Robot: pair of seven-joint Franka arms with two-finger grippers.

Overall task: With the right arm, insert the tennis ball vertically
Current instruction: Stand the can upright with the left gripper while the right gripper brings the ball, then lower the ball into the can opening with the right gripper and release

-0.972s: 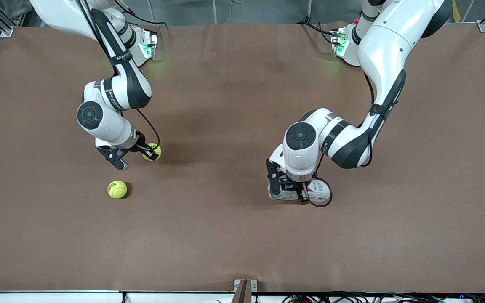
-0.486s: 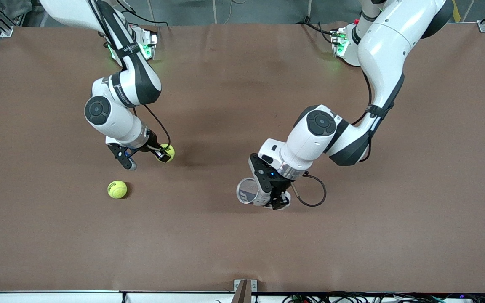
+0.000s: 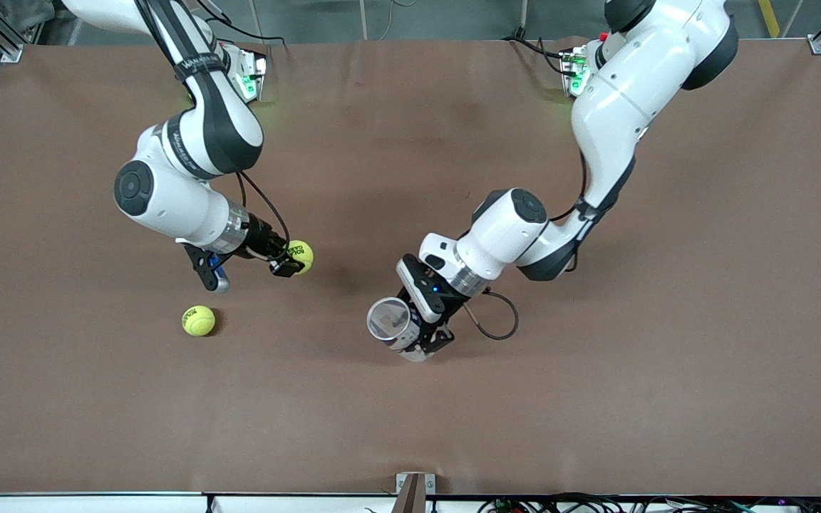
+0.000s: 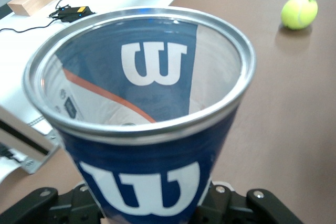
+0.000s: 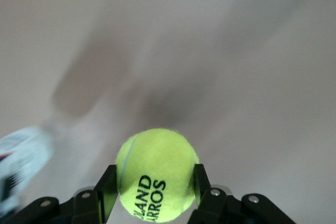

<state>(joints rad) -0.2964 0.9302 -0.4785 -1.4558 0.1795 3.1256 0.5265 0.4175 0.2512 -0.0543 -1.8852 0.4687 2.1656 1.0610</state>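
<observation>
Fingers of the right gripper [image 3: 289, 263] pinch a tennis ball [image 3: 301, 255]; left gripper [image 3: 421, 335] has tipped its clamped can [image 3: 390, 324] mouth-up over the counter [image 3: 410, 413], ready for insertion.

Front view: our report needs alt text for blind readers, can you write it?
The right gripper holds a tennis ball above the brown table, while the left gripper holds an open can tilted toward the camera. A second tennis ball lies on the table, toward the right arm's end.
</observation>
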